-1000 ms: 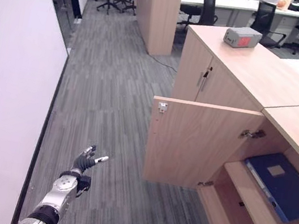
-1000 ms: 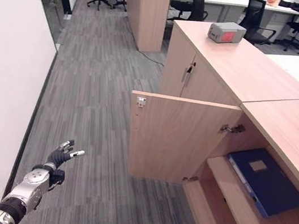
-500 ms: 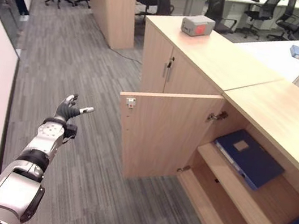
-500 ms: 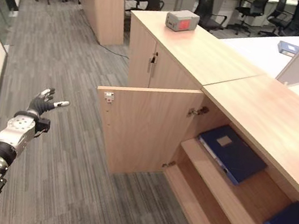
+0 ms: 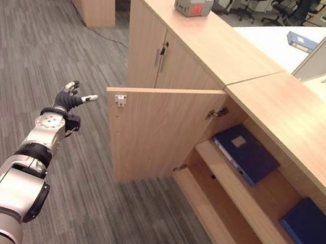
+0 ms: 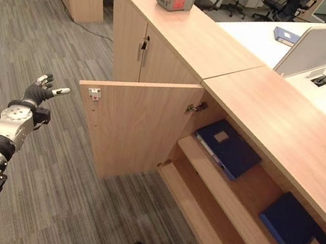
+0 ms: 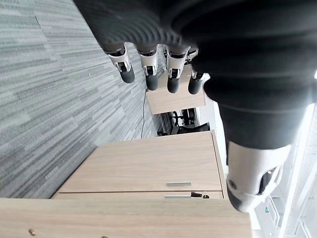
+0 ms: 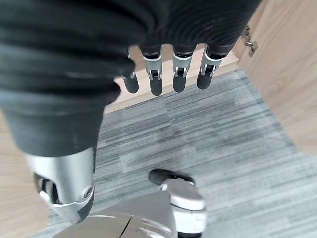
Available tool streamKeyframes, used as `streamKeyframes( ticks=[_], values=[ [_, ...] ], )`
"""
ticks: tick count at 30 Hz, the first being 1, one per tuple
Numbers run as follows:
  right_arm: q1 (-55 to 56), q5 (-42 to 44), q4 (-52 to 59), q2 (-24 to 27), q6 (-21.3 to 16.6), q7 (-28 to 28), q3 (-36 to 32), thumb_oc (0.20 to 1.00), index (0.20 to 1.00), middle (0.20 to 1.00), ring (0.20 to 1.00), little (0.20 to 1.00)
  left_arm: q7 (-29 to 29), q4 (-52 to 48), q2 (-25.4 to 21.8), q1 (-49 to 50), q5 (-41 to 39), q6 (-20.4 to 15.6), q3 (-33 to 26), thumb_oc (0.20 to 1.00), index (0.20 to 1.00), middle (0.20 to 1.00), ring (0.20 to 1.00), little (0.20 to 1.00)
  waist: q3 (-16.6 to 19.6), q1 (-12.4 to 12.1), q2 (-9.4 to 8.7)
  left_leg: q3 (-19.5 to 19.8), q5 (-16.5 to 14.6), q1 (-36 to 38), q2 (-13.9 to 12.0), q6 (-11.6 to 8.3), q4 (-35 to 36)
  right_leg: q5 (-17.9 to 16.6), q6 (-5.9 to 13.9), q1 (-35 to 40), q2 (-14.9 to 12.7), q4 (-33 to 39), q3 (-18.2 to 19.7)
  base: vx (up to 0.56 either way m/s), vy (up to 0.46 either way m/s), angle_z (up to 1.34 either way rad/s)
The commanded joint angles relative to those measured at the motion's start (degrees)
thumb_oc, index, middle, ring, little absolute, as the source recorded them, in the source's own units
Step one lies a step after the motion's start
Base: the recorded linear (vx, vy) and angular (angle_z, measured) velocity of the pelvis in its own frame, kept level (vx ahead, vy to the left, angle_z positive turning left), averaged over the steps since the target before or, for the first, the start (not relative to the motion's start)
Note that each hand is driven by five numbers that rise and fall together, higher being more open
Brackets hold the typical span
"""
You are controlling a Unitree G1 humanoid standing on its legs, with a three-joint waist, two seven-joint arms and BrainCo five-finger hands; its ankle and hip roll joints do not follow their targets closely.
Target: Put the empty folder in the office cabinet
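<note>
The office cabinet (image 5: 226, 45) of light wood stands at my right with one door (image 5: 155, 133) swung wide open. A dark blue folder (image 5: 245, 153) lies flat on its upper shelf (image 5: 275, 197), just behind the door's hinge side. My left hand (image 5: 67, 96) is held out over the carpet, a little left of the door's free edge, open, fingers (image 7: 148, 64) straight, holding nothing. My right hand (image 8: 156, 74) hangs low by the cabinet's base, open and empty.
A second blue folder (image 5: 312, 238) lies further right on the same shelf. On the cabinet top sits a grey box (image 5: 193, 4) with a red label. Another folder (image 5: 302, 40) rests on the white desk behind. A closed cabinet section (image 5: 147, 47) adjoins the open one.
The whole picture has shifted, so the camera has moved and more of the shelf shows. My left arm has risen a little.
</note>
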State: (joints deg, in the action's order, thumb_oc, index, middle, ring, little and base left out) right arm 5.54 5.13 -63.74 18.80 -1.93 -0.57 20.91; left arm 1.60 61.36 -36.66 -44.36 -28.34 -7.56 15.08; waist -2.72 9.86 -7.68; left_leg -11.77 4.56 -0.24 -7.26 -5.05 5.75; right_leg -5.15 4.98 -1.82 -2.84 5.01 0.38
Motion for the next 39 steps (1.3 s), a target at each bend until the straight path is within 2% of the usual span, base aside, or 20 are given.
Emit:
streamKeyframes(
  ticks=[1,7,12,13,15,18,23,25,28,32,34,39],
  values=[
    [-4.35,-1.22,-2.28,0.56,-0.46,0.73,2.37,1.0,1.0,1.0,1.0,1.0,-0.91,2.94,0.86,-11.45,-0.54,-3.75,2.07,1.0,1.0,1.0,1.0,1.0,-3.82,-0.37,1.27,0.3,-7.99,6.5,-0.96,-1.35,-0.75,2.4,6.97,-0.27,-3.63,-2.35,-2.05,0.0,0.024,-0.06],
    [-6.85,-2.04,-1.32,0.05,-0.75,1.2,3.84,1.0,1.0,1.0,1.0,1.0,-2.47,0.67,6.18,-12.83,1.84,-3.58,6.84,1.0,1.0,1.0,1.0,1.0,-4.84,0.03,0.39,0.2,-8.54,6.53,-0.39,-0.72,-0.75,1.9,7.11,-1.06,-3.9,-2.37,-1.16,0.0,0.03,-0.03],
    [-7.85,-3.39,-1.44,0.04,-0.65,1.48,4.91,1.0,1.0,1.0,1.0,1.0,-3.42,-1.65,8.29,-13.52,3.81,-3.59,9.88,1.0,1.0,1.0,1.0,1.0,-5.45,-0.15,0.22,0.49,-8.51,6.0,-0.1,-0.46,-0.75,1.5,7.11,-1.72,-3.93,-2.28,-1.04,-0.01,0.008,0.01],
    [-8.33,-4.55,-1.71,0.23,-0.52,1.62,5.48,1.0,1.0,1.0,1.0,1.0,-4.33,-4.44,10.2,-13.37,4.83,-3.74,12.25,1.0,1.0,1.0,1.0,1.0,-5.92,-0.47,0.43,0.79,-8.47,5.6,0.18,-0.32,-0.75,1.31,7.15,-1.87,-4.18,-2.08,-1.29,-0.03,0.018,0.04],
    [-8.32,-4.56,-1.72,0.21,-0.53,1.62,5.46,1.0,1.0,1.0,1.0,1.0,-4.31,-4.49,10.21,-13.34,4.84,-3.71,12.27,1.0,1.0,1.0,1.0,1.0,-5.92,-0.49,0.43,0.8,-8.48,5.6,0.19,-0.32,-0.75,1.31,7.15,-1.86,-4.18,-2.08,-1.29,-0.02,0.015,0.04],
    [-7.98,-6.26,-2.37,0.39,-0.36,1.84,5.54,1.0,1.0,1.0,1.0,1.0,-5.62,-10.04,12.84,-11.27,7.18,-4.11,16.18,1.0,1.0,1.0,1.0,1.0,-6.61,-1.29,0.96,1.68,-8.58,5.58,0.52,-0.1,-0.75,1.47,6.94,-1.36,-4.69,-1.89,-1.99,-0.01,0.02,0.1],
    [-7.67,-7.04,-3.28,0.51,0.05,2.15,4.88,1.0,1.0,1.0,1.0,1.0,-6.36,-14.83,14.31,-7.88,7.3,-4.25,17.25,1.0,1.0,1.0,1.0,1.0,-7.3,-2.29,1.69,2.59,-8.59,5.65,0.86,0.06,-0.75,1.68,6.87,-0.69,-5.01,-1.76,-2.87,-0.02,0.011,0.13],
    [-7.64,-7.07,-3.77,0.48,0.31,2.37,4.14,1.0,1.0,1.0,1.0,1.0,-6.59,-17.41,14.97,-4.96,7.28,-4.21,17.43,1.0,1.0,1.0,1.0,1.0,-7.54,-2.9,2.03,3.14,-8.53,5.63,1.05,0.17,-0.75,1.83,6.76,-0.36,-5.17,-1.81,-3.22,-0.02,0.002,0.1],
    [-7.57,-6.9,-4.98,0.06,0.88,2.61,2.23,1.0,1.0,1.0,1.0,1.0,-8.7,-26.44,13.86,3.95,6.98,-3.96,18.25,1.0,1.0,1.0,1.0,1.0,-7.73,-4.39,3.17,4.32,-8.49,5.53,1.57,0.38,-0.75,2.12,6.6,0.5,-5.83,-1.83,-4.37,-0.01,0.02,0.19],
    [-6.8,-7.52,-6.54,-0.5,1.45,2.05,-0.27,1.0,1.0,1.0,1.0,1.0,-14.46,-38.24,8.37,19.98,6.37,-2.57,17.97,1.0,1.0,1.0,1.0,1.0,-6.63,-7.08,4.84,5.64,-8.4,5.53,2.33,0.73,-0.75,2.48,6.47,2.11,-6.97,-2.03,-6.3,-0.01,0.039,0.14],
    [-6.43,-7.95,-6.7,-0.74,1.58,1.84,-0.8,1.0,1.0,1.0,1.0,1.0,-16.46,-41.95,6.64,24.84,6.61,-1.99,17.6,1.0,1.0,1.0,1.0,1.0,-5.73,-7.76,5.33,6.19,-8.46,5.48,2.72,0.87,-0.75,2.58,6.49,2.71,-7.52,-2.15,-7.11,-0.03,0.056,0.19],
    [-6.02,-8.05,-6.44,-1.22,1.76,1.95,-1.55,1.0,1.0,1.0,1.0,1.0,-17.08,-44.91,8.29,29.39,5.26,-1.18,16.12,1.0,1.0,1.0,1.0,1.0,-4.72,-8.38,5.72,6.96,-8.48,5.6,3.43,1.38,-0.75,2.7,6.56,3.28,-8.24,-2.86,-7.96,-0.03,0.048,0.19]
  ],
)
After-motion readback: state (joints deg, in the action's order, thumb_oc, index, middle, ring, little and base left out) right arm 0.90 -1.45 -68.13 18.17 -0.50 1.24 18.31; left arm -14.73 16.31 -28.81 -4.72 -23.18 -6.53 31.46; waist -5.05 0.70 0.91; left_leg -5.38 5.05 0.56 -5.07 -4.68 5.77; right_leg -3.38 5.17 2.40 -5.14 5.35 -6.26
